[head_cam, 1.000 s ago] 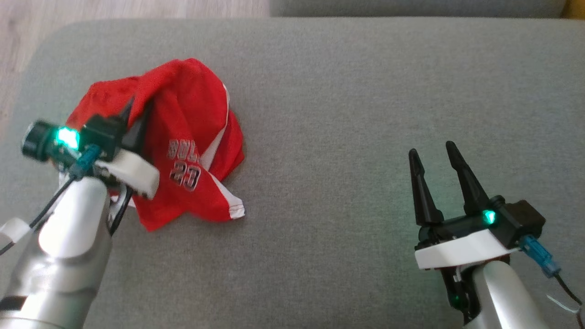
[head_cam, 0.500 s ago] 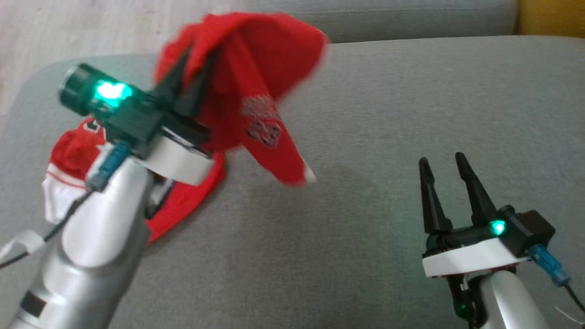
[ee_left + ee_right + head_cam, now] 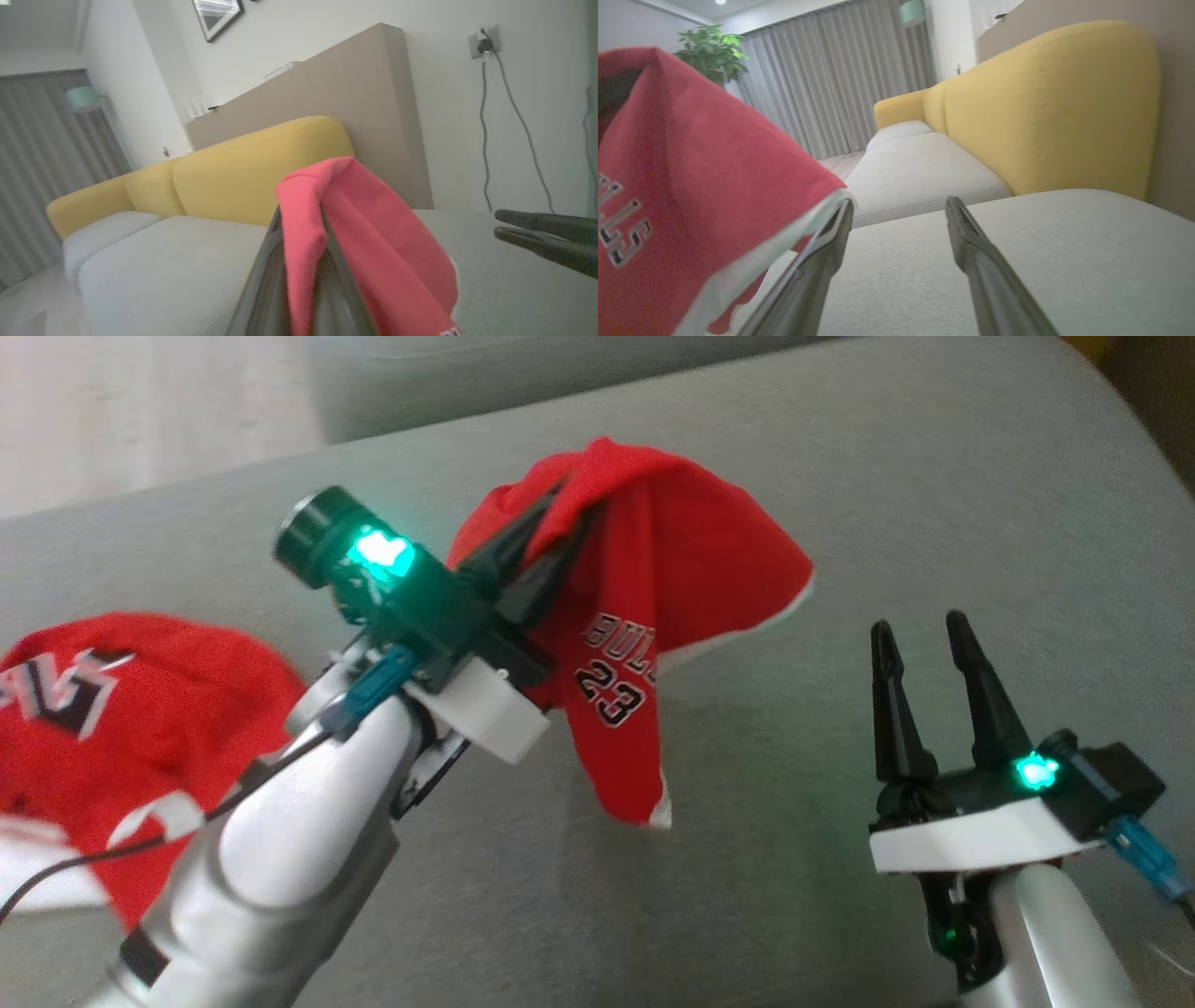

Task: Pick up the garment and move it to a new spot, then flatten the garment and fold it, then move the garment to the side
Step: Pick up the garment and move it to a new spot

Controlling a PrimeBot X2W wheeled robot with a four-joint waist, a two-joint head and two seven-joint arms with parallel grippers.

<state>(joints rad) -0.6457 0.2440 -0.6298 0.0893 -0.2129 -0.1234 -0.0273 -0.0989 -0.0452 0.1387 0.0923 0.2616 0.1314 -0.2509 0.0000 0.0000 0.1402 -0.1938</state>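
Red cloth is now swinging in mid-air. The garment (image 3: 653, 569), lying crumpled at the left of the grey cushion (image 3: 840, 457) a second ago, is hanging from my left tool (image 3: 571, 504). It is clear of the seat, except that I cannot tell whether its lowest white-trimmed corner is touching. The left tool is clamping a fold near the top, its two dark fingers pressed together with cloth draping down both sides, and I am carrying the load toward the middle of the cushion. My head camera is turning with the move, so part of the shift in the picture is the camera's own. I am reading this as the pick-up done and the move to a new spot under way; laying down, flattening and folding are all waiting.

Lettering is facing me on the hanging panel: "BUL", probably the start of "BULLS", is running into a fold above a black-and-white "23". In the right wrist view the tail "LS" is showing in the same outlined letters.

My right tool (image 3: 917, 625) is standing wide and holding nothing, near the garment's white hem. A second red garment (image 3: 140, 709) is lying at the cushion's left behind my left forearm, its large white-and-black lettering too cut off to read. Beyond, a yellow sofa back (image 3: 261, 163) is rising against the wall.
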